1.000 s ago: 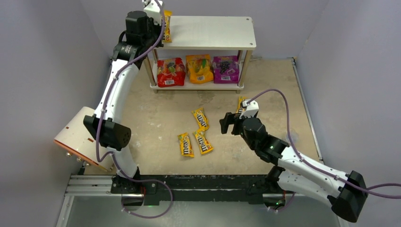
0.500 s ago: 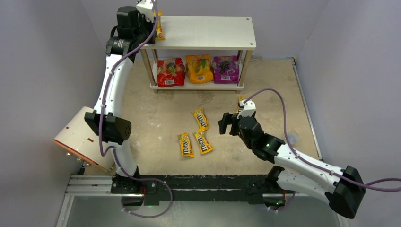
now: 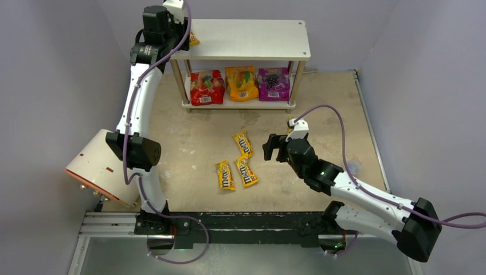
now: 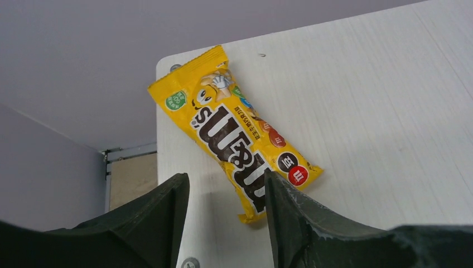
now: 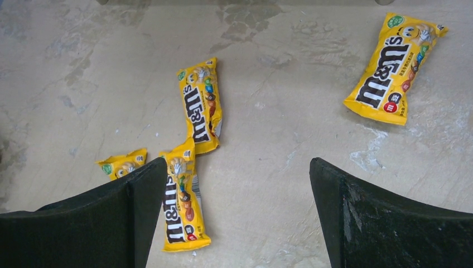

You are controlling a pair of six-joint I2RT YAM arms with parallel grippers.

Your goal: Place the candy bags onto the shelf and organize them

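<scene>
The fingers (image 4: pixel 162 218) of your left gripper (image 4: pixel 226 187) stand parted at the left end of the shelf's top board (image 4: pixel 379 111), pinching nothing. The yellow M&M's packet (image 4: pixel 240 142) lies flat and askew there, its near end by one fingertip; whether they touch does not show. Raise the gripper straight up before you swing away, so no finger drags the packet over the board's edge just beside it. Your right gripper (image 5: pixel 237 167) hangs spread wide and empty over the table (image 5: pixel 279 111). Of the loose packets below it, the lone packet (image 5: pixel 390 70) lies well apart from the others. Take that one across its narrow width, rather than the touching pair (image 5: pixel 181 206).
</scene>
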